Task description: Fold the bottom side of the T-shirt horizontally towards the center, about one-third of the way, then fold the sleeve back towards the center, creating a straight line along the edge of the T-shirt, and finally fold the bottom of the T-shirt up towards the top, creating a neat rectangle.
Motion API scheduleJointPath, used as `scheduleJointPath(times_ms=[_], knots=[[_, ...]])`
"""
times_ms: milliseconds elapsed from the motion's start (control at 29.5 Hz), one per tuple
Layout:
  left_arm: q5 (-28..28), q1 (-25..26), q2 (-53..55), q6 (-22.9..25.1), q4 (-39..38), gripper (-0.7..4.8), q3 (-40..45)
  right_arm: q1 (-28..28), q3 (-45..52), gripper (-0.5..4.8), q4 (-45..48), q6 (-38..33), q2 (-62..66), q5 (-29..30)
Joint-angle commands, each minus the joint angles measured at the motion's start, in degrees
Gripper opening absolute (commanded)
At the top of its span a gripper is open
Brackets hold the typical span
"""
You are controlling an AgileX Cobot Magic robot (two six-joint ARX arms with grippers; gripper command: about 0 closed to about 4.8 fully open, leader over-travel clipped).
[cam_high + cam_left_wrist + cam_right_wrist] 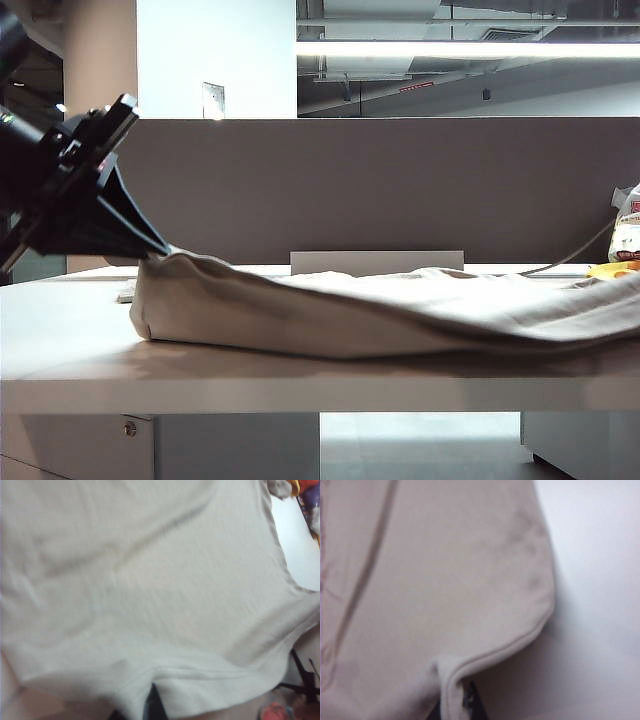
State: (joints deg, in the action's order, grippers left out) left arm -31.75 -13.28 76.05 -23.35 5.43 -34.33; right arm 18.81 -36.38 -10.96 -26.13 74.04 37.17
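Left gripper (150,702) and right gripper (465,700) both pinched T-shirt (400,310) hem, lifted off table (80,350) to carry fold over.

I count one T-shirt (400,315), one white table (60,330), one packet (628,228) at three o'clock, two grippers: left gripper (150,707), right gripper (465,702).

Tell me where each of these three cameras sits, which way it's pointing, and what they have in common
Exterior view: low at table height, facing across the table; left gripper lifts a corner of the T-shirt.
Left wrist view: above, looking down on the T-shirt; left gripper shut on its hem.
Right wrist view: above, looking down; right gripper pinches the shirt's hem.
All three share the shirt; exterior and left wrist views share the left gripper.
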Motion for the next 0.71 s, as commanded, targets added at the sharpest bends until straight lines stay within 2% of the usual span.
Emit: scheduleJointPath(times_ms=[34, 441, 713], knots=[[2.47, -0.04, -0.07, 2.19, -0.98, -0.06, -2.27, -1.33, -2.05, -0.02, 1.2, -0.5, 0.0, -0.02], [4.59, 0.09, 8.41, 5.01, -2.67, -0.06, -11.63, -3.1, -10.51, -0.02, 0.48, -1.07, 6.05, -0.98], [6.64, 1.62, 9.9, 7.28, -3.13, -0.06, -16.48, -3.04, -13.55, -0.02, 2.16, -1.09, 9.05, -1.22]])
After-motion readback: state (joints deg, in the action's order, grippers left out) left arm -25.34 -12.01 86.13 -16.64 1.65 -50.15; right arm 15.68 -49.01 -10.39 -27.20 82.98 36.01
